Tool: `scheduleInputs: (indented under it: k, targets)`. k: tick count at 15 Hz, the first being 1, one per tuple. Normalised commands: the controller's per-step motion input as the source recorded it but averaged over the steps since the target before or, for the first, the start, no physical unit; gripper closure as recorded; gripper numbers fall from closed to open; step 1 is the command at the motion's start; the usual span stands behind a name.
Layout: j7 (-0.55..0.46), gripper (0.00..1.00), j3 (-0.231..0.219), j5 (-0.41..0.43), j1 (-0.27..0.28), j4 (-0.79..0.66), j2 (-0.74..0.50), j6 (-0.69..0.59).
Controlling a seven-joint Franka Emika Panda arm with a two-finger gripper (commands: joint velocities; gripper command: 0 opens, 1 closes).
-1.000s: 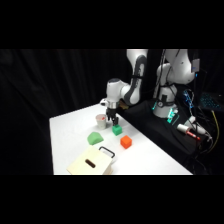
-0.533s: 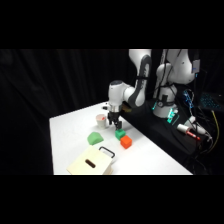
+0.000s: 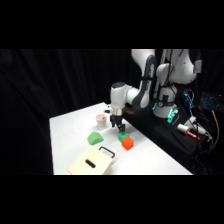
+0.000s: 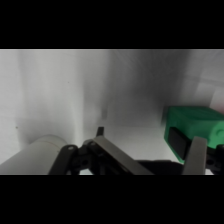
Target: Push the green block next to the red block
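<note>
The green block (image 3: 122, 135) is a small dark green cube on the white table (image 3: 70, 132), just behind the red block (image 3: 128, 143) and close to it, possibly touching. My gripper (image 3: 119, 125) comes down right behind the green block, at its far upper-left side. In the wrist view the green block (image 4: 192, 127) sits at the right, against the right finger (image 4: 197, 155). The gripper (image 4: 148, 144) is open, with its fingers well apart and nothing held between them. The red block just shows at the wrist view's right edge.
A larger light green piece (image 3: 94, 138) lies left of the blocks. A small white cup (image 3: 101, 120) stands behind it and shows at the wrist view's lower left (image 4: 35, 152). A beige box with a black handle (image 3: 92, 162) fills the front. Black equipment (image 3: 170, 117) lines the right edge.
My gripper has moved forward and right, low over the table. The green block has slid with it toward the red block. The red block has shifted slightly forward and right.
</note>
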Motion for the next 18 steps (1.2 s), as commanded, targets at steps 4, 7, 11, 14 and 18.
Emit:
scheduleInputs:
  k: [4,7,11,14,18]
  targets:
    - [0.34,0.00,-0.257,-0.365,0.172,0.00,-0.50,-0.59]
    - [0.29,0.00,-0.005,-0.309,0.002,0.04,-0.54,-0.61]
    - [0.13,0.00,0.173,-0.078,-0.113,0.10,-0.38,-0.48]
    - [-0.02,0.00,0.187,0.158,-0.134,0.17,-0.23,-0.36]
    - [-0.02,0.00,0.128,0.162,-0.126,0.18,-0.10,-0.18]
